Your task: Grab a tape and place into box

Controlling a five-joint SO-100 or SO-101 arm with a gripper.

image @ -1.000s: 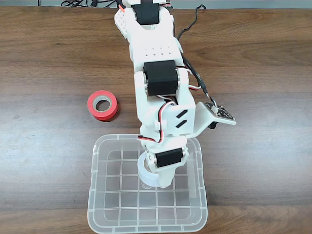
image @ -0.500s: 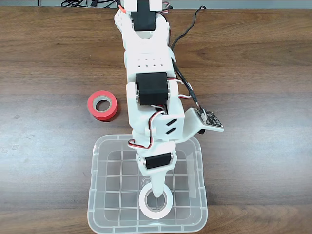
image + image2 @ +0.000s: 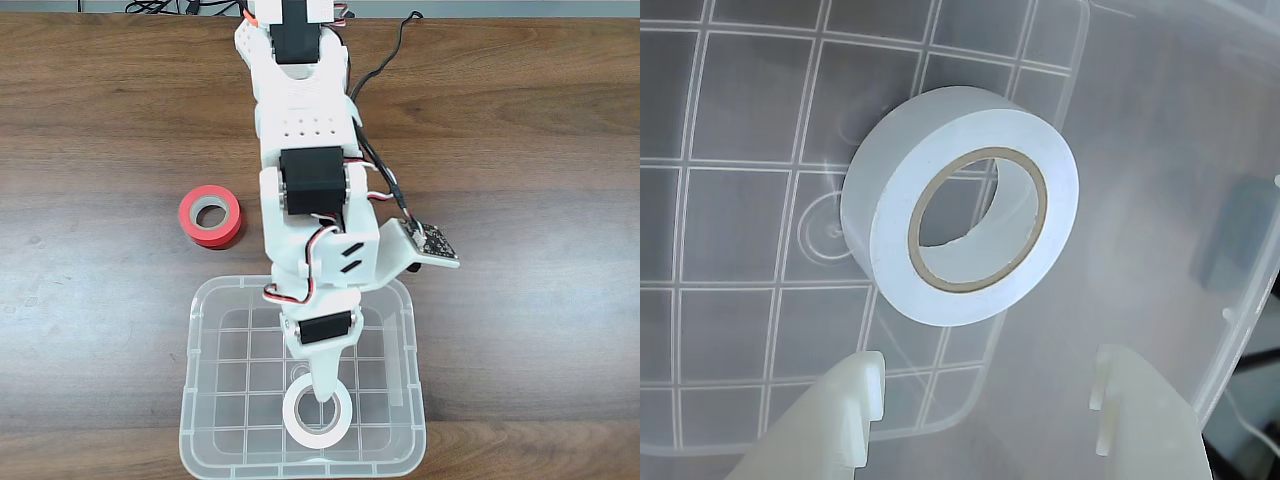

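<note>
White tape (image 3: 317, 415) lying flat in the clear box (image 3: 199, 400) (lower centre of the fixed view).
Fingers (image 3: 980, 405) spread apart just above the tape, touching nothing; red roll (image 3: 210, 215) on the counter (image 3: 90, 300), left.

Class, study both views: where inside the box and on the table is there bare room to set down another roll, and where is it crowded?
Free: the box's left grid cells, left of the white tape; the wood right of the box; the table left of the red roll. Crowded: the box's middle, where the open gripper hangs over the tape.
</note>
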